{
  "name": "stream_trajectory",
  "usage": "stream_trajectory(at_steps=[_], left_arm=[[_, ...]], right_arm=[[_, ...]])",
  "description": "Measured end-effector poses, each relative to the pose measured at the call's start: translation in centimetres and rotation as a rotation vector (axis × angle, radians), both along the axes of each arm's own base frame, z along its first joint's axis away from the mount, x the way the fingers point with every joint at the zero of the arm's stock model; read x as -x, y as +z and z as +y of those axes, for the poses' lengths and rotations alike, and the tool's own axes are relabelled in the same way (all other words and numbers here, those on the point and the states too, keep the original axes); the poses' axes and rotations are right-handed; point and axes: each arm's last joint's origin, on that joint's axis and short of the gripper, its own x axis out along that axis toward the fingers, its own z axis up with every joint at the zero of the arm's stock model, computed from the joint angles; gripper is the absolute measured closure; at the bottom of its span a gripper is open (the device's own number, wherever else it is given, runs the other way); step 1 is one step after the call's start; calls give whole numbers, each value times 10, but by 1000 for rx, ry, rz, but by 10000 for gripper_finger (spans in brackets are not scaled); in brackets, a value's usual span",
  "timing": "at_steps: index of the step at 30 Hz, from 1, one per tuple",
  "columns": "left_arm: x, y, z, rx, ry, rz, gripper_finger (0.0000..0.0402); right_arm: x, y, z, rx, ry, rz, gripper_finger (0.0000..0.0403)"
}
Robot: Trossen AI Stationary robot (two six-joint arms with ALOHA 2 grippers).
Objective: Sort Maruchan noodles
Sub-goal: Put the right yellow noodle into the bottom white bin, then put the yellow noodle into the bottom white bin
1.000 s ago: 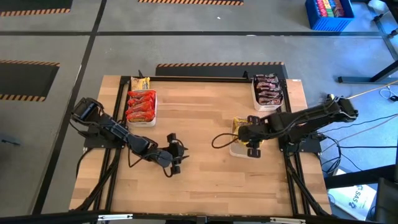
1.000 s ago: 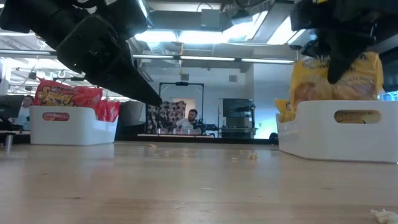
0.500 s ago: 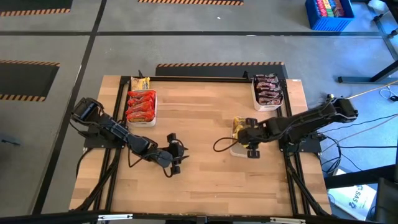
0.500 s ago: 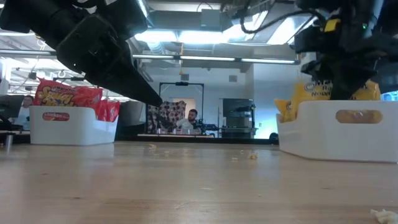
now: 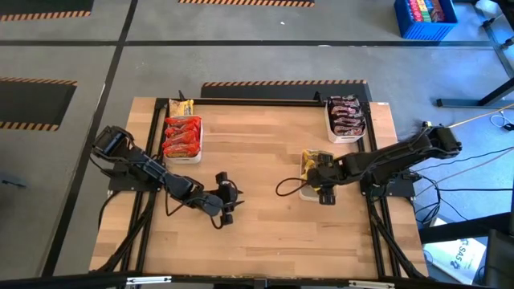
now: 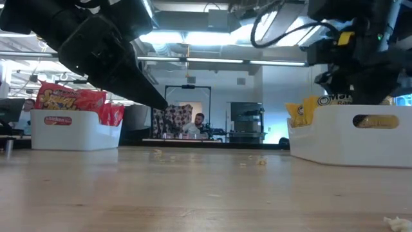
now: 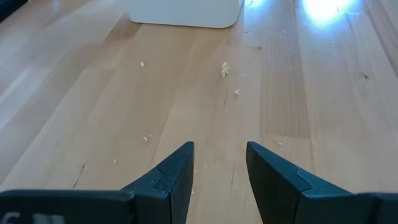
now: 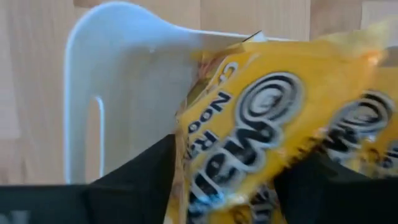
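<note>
My right gripper (image 5: pixel 323 178) hangs over the white tray (image 5: pixel 303 194) at the table's right middle, opening around a yellow noodle packet (image 8: pixel 249 118). More yellow packets (image 6: pixel 308 111) lie in that tray and poke above its wall (image 6: pixel 360 138). Red packets (image 5: pixel 181 136) fill the tray at the far left. Dark packets (image 5: pixel 345 116) fill the tray at the far right. One more yellow packet (image 5: pixel 181 107) lies flat on the table beyond the red tray. My left gripper (image 5: pixel 227 199) is open and holds nothing, low over bare wood left of centre (image 7: pixel 221 149). My right gripper is letting go of the yellow packet between its two fingers (image 8: pixel 140 174), which stand on either side of the packet's near end (image 8: pixel 189 180). It comes from above, slanting down into the tray. The packet sits tilted, its far part over the tray's inside.
Bare wood lies between the two grippers, dotted with noodle crumbs (image 7: pixel 225 68). A black frame (image 5: pixel 265 101) runs along the table's far edge and its sides. A blue crate (image 5: pixel 426 18) stands on the floor beyond the table. A person (image 6: pixel 198 124) sits far back in the room.
My right gripper has moved down into the white tray with the yellow packet. The packet stood well above the tray's wall a second ago and now sits mostly behind it. My left arm has kept still.
</note>
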Motion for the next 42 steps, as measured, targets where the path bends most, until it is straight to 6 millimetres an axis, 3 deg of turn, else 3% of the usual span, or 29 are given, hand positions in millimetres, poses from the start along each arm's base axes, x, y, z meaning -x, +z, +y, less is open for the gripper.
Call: stream_trajectory(at_steps=[7, 13, 19, 26, 29, 35, 42], left_arm=[[0, 0, 0, 1, 0, -4, 260], [-6, 3, 8, -4, 26, -19, 260], [-25, 24, 21, -104, 55, -52, 260], [-40, 69, 48, -294, 82, 32, 260], [-41, 90, 72, -319, 143, 89, 260], [-30, 125, 145, -259, 350, 177, 260], [0, 131, 249, 24, 519, 215, 260]], right_arm=[[-10, 45, 2, -3, -3, -14, 149], [-25, 72, 3, 66, 22, -162, 155], [-48, 66, -1, 124, 143, -441, 164], [-64, 52, -31, 200, 168, -754, 182], [-64, 50, -46, 261, 161, -808, 191], [-64, 54, -73, 349, 119, -821, 202], [-58, 49, -96, 363, 82, -756, 204]])
